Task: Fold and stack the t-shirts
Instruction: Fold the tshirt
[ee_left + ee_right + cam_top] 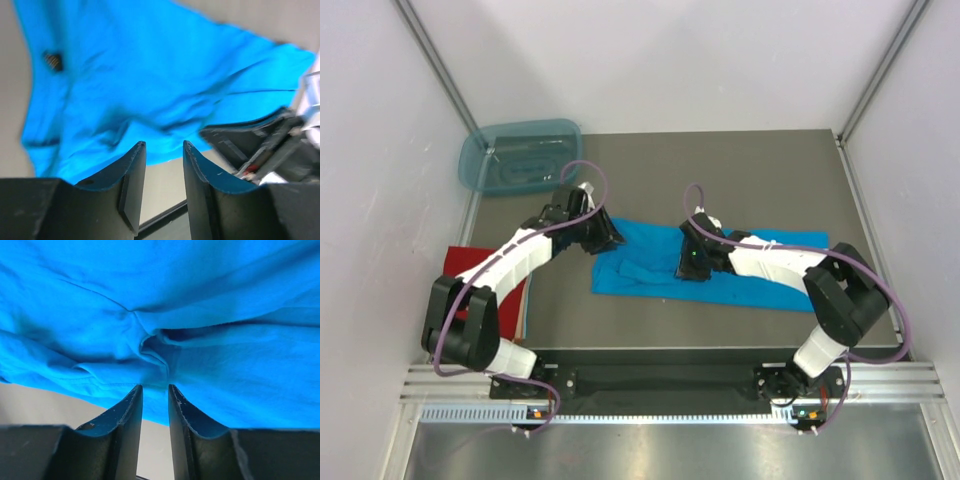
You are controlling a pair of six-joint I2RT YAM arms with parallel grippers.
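Note:
The turquoise-blue t-shirt (pixel 740 268) lies rumpled across the middle of the table, and fills the left wrist view (pixel 150 80) and the right wrist view (pixel 200 315). My left gripper (pixel 608 234) hovers at its left end; the jaws (pixel 164 146) are open with nothing between them. My right gripper (pixel 688 262) sits over the shirt's near-middle; the jaws (pixel 155 388) stand narrowly apart at a bunched fold by the hem, with no cloth between them. The red t-shirt (pixel 460 262) lies folded at the table's left edge, partly under my left arm.
A translucent blue-green tub (pixel 520 155) stands at the back left corner. The table's near edge (pixel 720 348) runs just below the shirt. White walls enclose the sides and back. The right gripper's body (pixel 260 145) shows close by in the left wrist view.

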